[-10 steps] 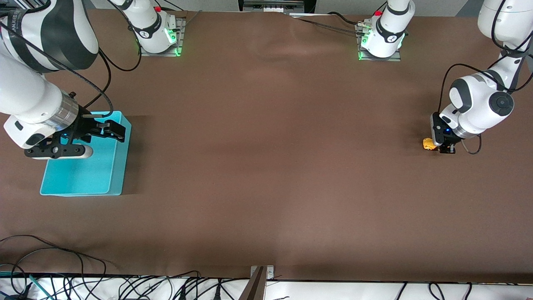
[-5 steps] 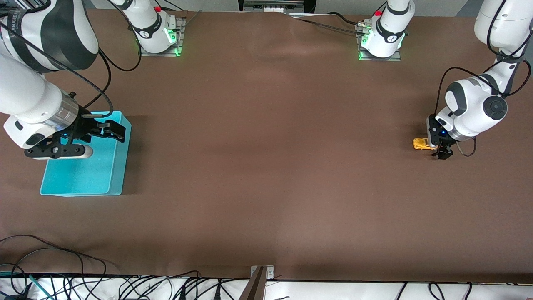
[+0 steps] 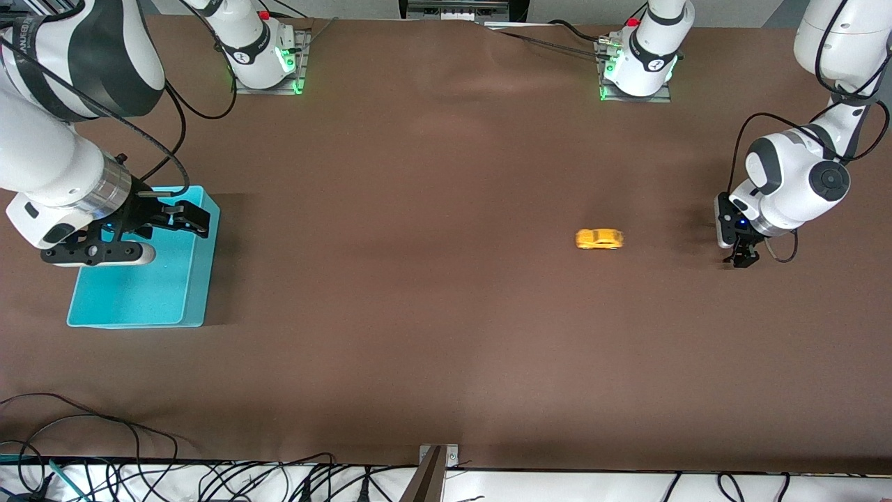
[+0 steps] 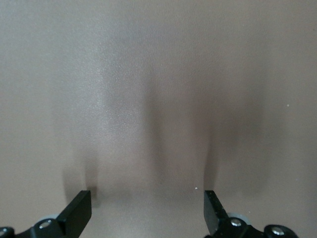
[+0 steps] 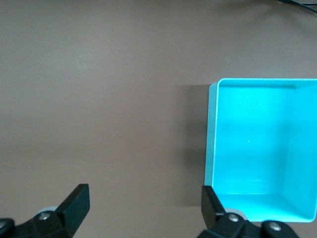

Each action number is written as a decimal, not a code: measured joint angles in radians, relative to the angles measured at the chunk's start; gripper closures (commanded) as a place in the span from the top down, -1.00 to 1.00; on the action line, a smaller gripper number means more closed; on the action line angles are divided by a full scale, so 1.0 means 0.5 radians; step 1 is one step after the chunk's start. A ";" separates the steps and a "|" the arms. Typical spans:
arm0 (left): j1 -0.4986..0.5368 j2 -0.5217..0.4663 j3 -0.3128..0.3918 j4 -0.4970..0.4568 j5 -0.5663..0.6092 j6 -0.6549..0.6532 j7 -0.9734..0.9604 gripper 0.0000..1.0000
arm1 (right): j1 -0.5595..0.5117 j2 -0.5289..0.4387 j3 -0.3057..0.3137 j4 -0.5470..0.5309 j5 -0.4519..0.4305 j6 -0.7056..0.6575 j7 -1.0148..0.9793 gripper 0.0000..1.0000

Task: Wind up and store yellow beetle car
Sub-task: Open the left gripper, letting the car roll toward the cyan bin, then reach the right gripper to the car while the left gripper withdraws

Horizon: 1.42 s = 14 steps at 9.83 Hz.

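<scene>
Yellow beetle car (image 3: 599,239) loose mid-worktop (image 3: 446,314), blurred. Left tool (image 3: 739,252) released, empty. Right tool (image 3: 182,217) released over teal bin (image 3: 198,293); best intercept squarely.

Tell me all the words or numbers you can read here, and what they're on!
None can be read.
Right arm: small lettering near its upper joint, too blurred to read.
Yellow beetle car, blue bin, left gripper: no writing visible.
</scene>
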<state>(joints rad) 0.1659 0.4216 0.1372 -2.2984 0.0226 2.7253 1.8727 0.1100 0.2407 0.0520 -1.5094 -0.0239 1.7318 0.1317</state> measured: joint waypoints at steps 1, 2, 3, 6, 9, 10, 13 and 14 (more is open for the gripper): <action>0.000 -0.004 0.000 0.008 -0.008 0.002 -0.008 1.00 | 0.000 0.000 0.000 0.000 0.000 0.000 0.000 1.00; 0.000 -0.024 0.000 0.021 -0.009 0.006 -0.015 1.00 | 0.000 0.000 0.000 0.000 0.000 0.000 0.000 1.00; 0.000 -0.075 0.000 0.038 -0.009 0.007 -0.018 1.00 | 0.000 0.000 0.000 0.000 0.000 -0.001 -0.001 1.00; 0.000 -0.372 0.001 0.044 -0.009 -0.197 -0.022 1.00 | 0.003 0.000 0.005 0.000 0.000 -0.002 -0.070 1.00; -0.044 -0.678 0.001 0.045 -0.009 -0.374 -0.023 1.00 | 0.068 0.054 0.027 -0.019 0.000 -0.012 -0.323 1.00; -0.076 -0.789 0.000 0.045 -0.009 -0.432 -0.028 1.00 | 0.096 0.099 0.028 -0.024 0.000 -0.010 -0.449 1.00; -0.112 -1.009 0.000 0.093 -0.015 -0.621 -0.115 1.00 | 0.105 0.213 0.026 -0.139 0.000 0.108 -1.072 1.00; -0.136 -1.034 0.000 0.197 -0.021 -0.786 -0.263 1.00 | 0.104 0.227 0.024 -0.221 0.000 0.197 -1.312 1.00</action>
<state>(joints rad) 0.0978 -0.0952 0.1373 -2.1998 0.0119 2.3321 1.7411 0.1620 0.3540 0.0640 -1.6198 -0.0239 1.8306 -0.5242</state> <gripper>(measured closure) 0.000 0.000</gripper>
